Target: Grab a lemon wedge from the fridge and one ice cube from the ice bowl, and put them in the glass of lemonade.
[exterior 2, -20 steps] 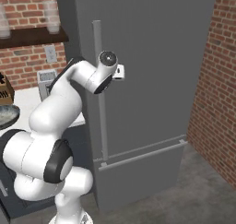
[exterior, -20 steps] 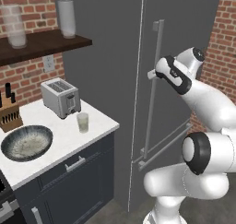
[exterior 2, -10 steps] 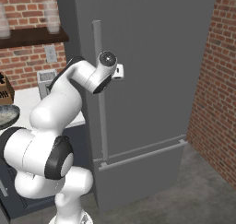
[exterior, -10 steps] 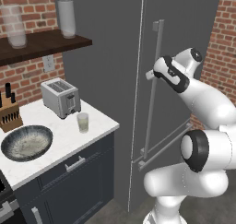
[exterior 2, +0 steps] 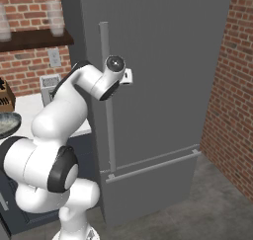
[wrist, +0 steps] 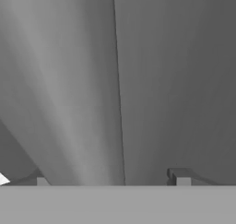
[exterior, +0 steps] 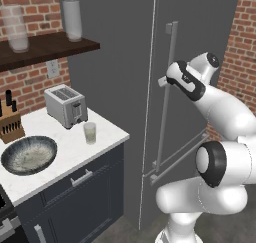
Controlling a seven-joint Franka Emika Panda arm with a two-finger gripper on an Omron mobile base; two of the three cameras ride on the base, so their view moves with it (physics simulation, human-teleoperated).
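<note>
Now gripper at fridge handle, jaws apart straddling bar, door shut; lemon wedge behind it.

The fridge is shut, so its inside is hidden. Its top is cut off by the upper edge of both base views. In the right base view the ice bowl is cut by the left edge, and the toaster is half covered by the arm. Whether the claw touches the bar handle cannot be told.
</note>
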